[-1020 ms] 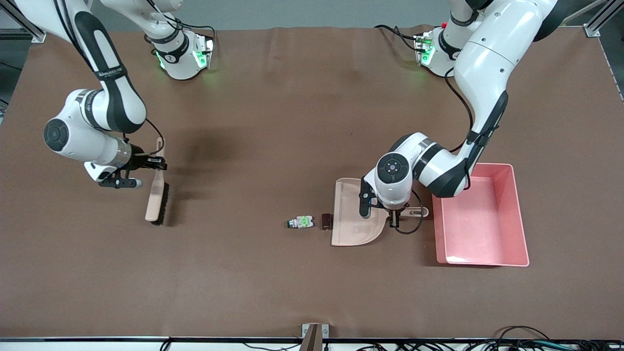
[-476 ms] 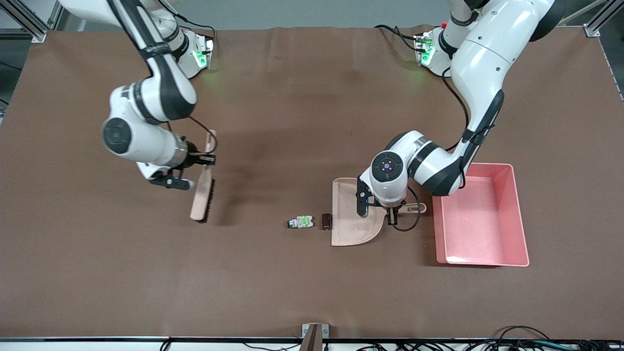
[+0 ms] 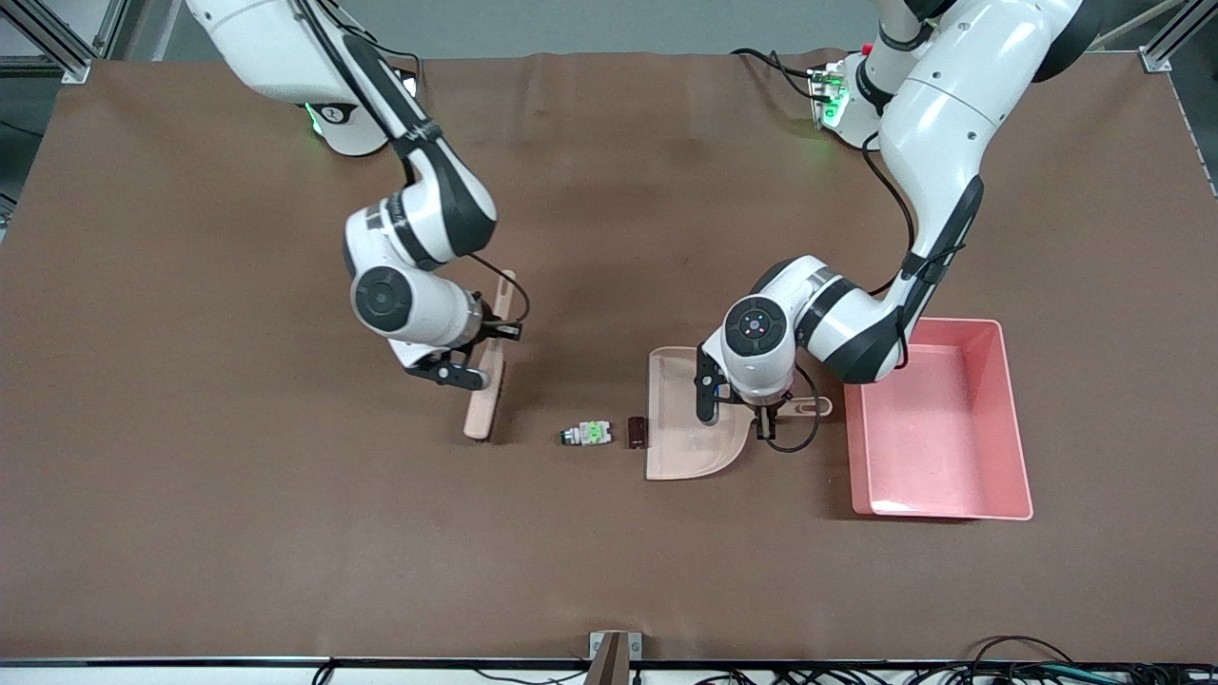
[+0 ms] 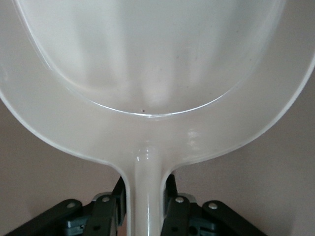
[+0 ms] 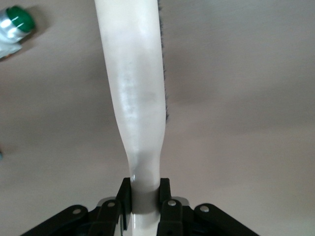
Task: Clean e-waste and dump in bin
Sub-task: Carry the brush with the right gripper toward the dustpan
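Observation:
The e-waste lies on the brown table: a white-and-green component (image 3: 585, 434) and a dark maroon block (image 3: 636, 432), the block right at the mouth of the beige dustpan (image 3: 680, 447). My left gripper (image 3: 767, 419) is shut on the dustpan handle (image 4: 146, 177), the pan (image 4: 157, 73) resting flat. My right gripper (image 3: 497, 332) is shut on the beige brush (image 3: 483, 390), which hangs bristles-down beside the component, toward the right arm's end. The brush handle (image 5: 132, 88) and the component's green cap (image 5: 15, 20) show in the right wrist view. The pink bin (image 3: 937, 428) stands beside the dustpan.
A metal bracket (image 3: 614, 652) sits at the table edge nearest the camera. Cables run along that edge. The arm bases (image 3: 357, 119) stand along the farthest edge.
My right arm has carried the brush across the table toward the e-waste. The left arm, dustpan and both parts have stayed almost where they were.

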